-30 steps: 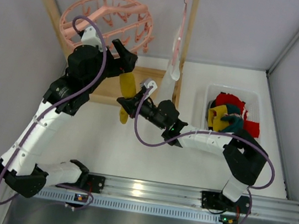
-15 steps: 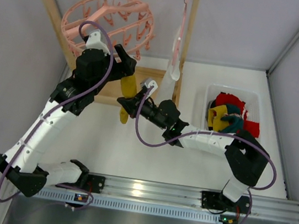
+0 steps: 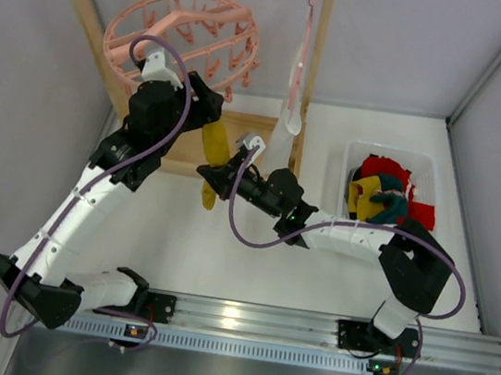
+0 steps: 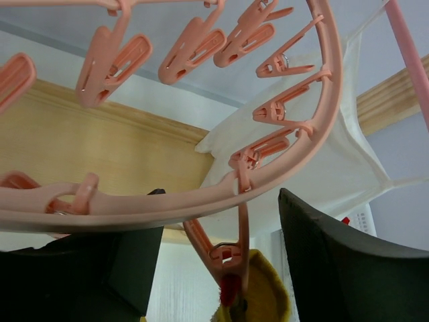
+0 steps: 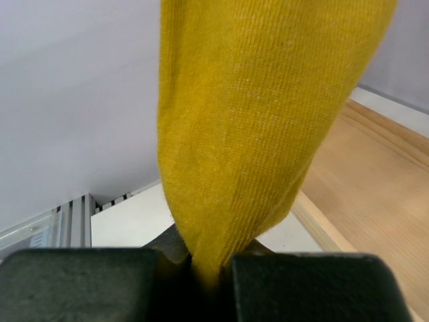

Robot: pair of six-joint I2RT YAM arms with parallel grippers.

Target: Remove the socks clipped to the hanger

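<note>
In my left wrist feed the pink hanger [image 4: 167, 204] swept its ring from the lower left up to the upper right, pegs dangling off it. One peg [image 4: 226, 253] at lower centre pinched the top of a mustard sock [image 4: 267, 300] at the bottom edge. My left gripper [image 4: 220, 221] had its dark fingers [image 4: 335, 268] wide apart, that peg in the gap between them. A white cloth [image 4: 322, 168] hung right of centre, and a wooden board [image 4: 100, 147] lay at middle left.
</note>
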